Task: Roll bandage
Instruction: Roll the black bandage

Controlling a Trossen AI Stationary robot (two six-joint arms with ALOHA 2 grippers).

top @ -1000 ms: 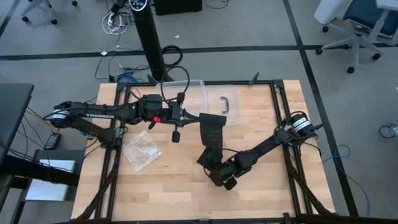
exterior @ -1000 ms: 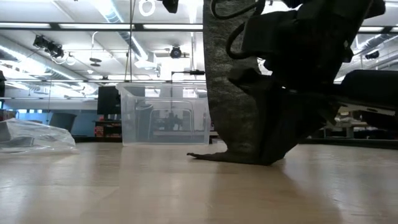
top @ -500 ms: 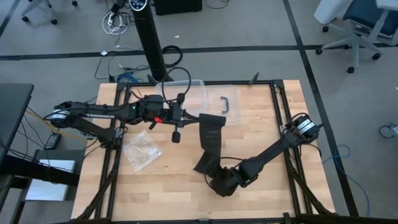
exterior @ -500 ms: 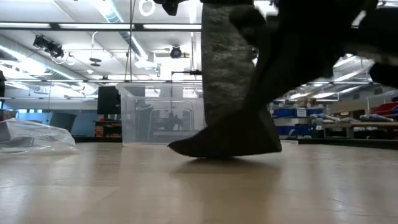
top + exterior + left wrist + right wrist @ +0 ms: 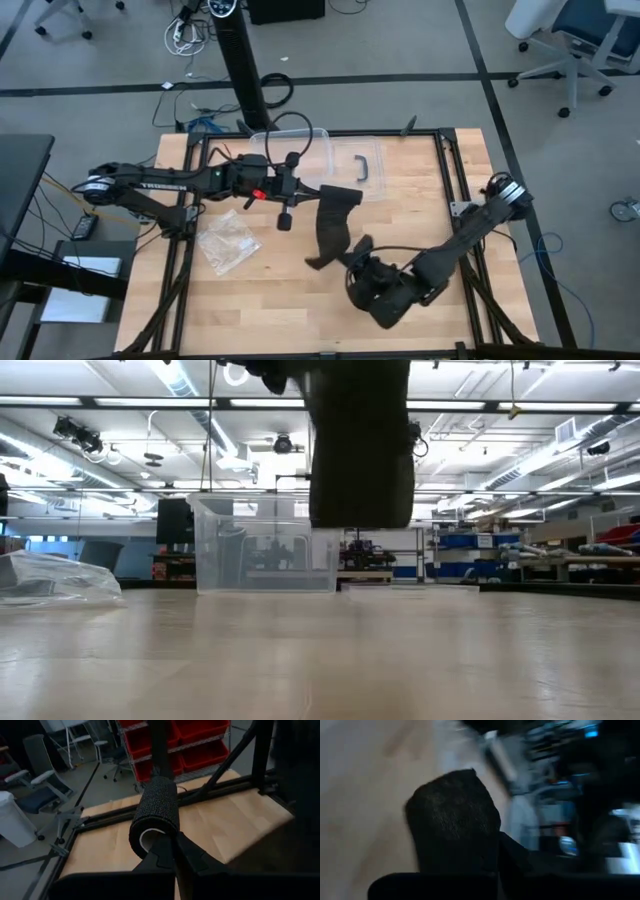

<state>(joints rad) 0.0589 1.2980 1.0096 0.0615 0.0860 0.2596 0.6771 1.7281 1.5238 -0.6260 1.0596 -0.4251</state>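
**Right arm has risen above the table, lifting the strip's lower end off the wood.**

High view: the long matte black fabric bandage [image 5: 332, 222] spans mid-table, long axis running from the left gripper [image 5: 318, 190], fingers together on its far end beside the clear plastic box [image 5: 345, 158], down to the right gripper [image 5: 362, 268], nearer the front edge, clamped on the near end. Low view: the strip hangs clear above the wooden table [image 5: 320, 655]. Left wrist view: a rolled portion stands just beyond the closed fingers. Right wrist view: black fabric pinched.

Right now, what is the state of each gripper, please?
Left gripper: shut on the roll end of the bandage.
Right gripper: shut on the bandage's loose end.
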